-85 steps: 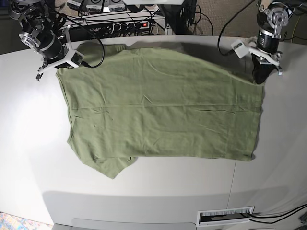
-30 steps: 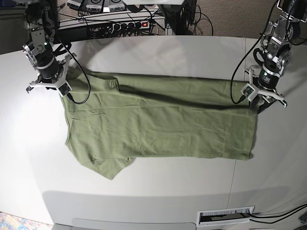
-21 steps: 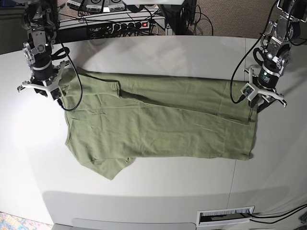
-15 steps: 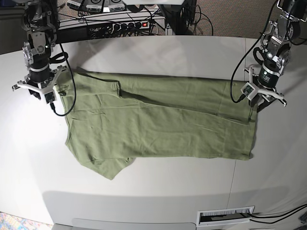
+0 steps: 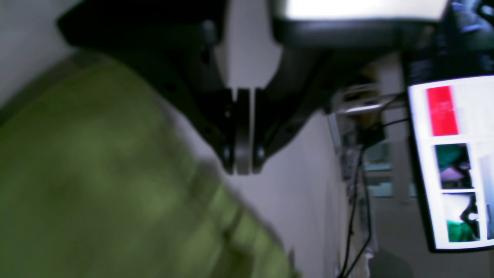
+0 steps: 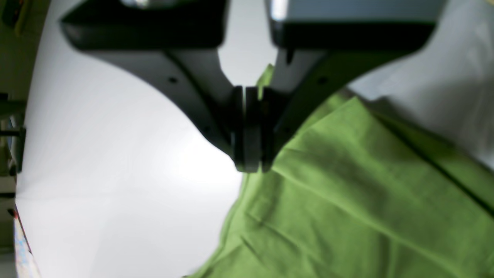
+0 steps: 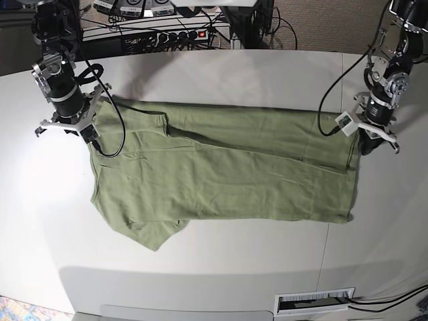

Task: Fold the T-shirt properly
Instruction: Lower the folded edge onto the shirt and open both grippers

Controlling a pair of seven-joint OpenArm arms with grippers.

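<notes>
T-shirt (image 7: 221,167) spread flat across middle of white table (image 7: 214,267) in base view, upper long edge folded down over body, one sleeve poking out lower left. Lengthwise fold apparently laid, presumably to narrow cloth before cross folds.

Right gripper (image 7: 85,131) at upper left of base frame, over shirt's upper-left corner. Fingers together in right wrist view, pads (image 6: 247,131) pressed flat; sliver of green beside them at top, cannot tell if pinched or just behind. Left gripper (image 7: 370,144) at right edge of base frame, just beside shirt's upper-right corner. Fingers together in left wrist view, nothing between, cloth off to lower left and apart.

Placement at both ends of same edge suggests paired handling to keep cloth taut and square.

No containers in view.
</notes>
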